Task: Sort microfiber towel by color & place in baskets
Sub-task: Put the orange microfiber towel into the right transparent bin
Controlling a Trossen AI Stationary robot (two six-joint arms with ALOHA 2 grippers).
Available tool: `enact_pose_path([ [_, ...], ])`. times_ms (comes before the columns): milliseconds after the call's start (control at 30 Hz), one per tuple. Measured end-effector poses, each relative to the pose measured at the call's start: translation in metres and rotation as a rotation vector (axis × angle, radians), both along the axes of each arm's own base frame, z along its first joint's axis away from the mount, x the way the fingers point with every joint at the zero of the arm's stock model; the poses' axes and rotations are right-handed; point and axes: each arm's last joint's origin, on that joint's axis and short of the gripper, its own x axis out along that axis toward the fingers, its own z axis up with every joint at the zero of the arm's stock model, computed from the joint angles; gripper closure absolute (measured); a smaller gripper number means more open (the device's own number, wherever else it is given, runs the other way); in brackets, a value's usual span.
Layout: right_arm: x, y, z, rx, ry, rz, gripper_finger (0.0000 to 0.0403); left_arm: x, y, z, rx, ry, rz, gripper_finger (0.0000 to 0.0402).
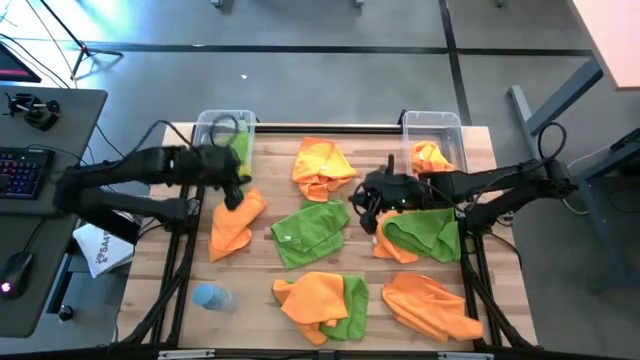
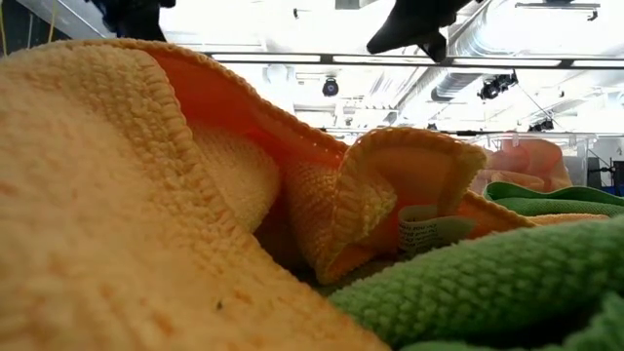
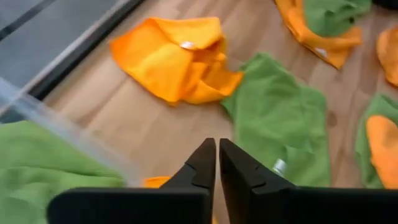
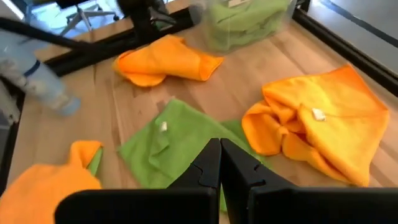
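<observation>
Orange and green microfiber towels lie scattered on the wooden table. The left basket (image 1: 224, 137) holds a green towel (image 3: 37, 162); the right basket (image 1: 432, 138) holds an orange one (image 1: 431, 157). My left gripper (image 3: 217, 163) is shut and empty. It hovers beside the left basket's near end, above an orange towel (image 1: 235, 222). My right gripper (image 4: 219, 160) is also shut and empty, raised over the middle of the table above a flat green towel (image 4: 165, 146), with a crumpled orange towel (image 4: 317, 124) beside it. In the low view an orange towel (image 2: 146, 195) fills the foreground.
A pale blue bottle (image 1: 212, 297) lies near the table's near left edge. More towels lie along the near edge: an orange and green pile (image 1: 322, 300), an orange one (image 1: 428, 305), and a green-on-orange heap (image 1: 420, 235) under the right arm. A desk with a keyboard (image 1: 22, 170) stands left of the table.
</observation>
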Motion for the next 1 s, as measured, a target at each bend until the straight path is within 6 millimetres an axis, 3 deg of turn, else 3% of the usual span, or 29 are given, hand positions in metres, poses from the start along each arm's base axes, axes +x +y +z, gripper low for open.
enact_pose_path([
  [333,-0.008,0.045,0.000,0.057,-0.022,0.060,0.0403,0.010,-0.042,-0.005,-0.024,-0.001,-0.094,0.0401],
  [633,-0.021,0.099,0.009,0.148,-0.086,0.000,0.0403,0.007,-0.054,-0.006,0.020,0.035,-0.216,0.0401],
  [733,-0.008,0.119,0.016,0.121,-0.052,-0.035,0.0403,0.005,-0.055,-0.007,0.045,0.059,-0.250,0.0401],
  [1000,0.058,0.167,0.019,0.118,0.264,-0.009,0.0403,0.000,-0.055,-0.012,0.053,0.148,-0.318,0.0401],
])
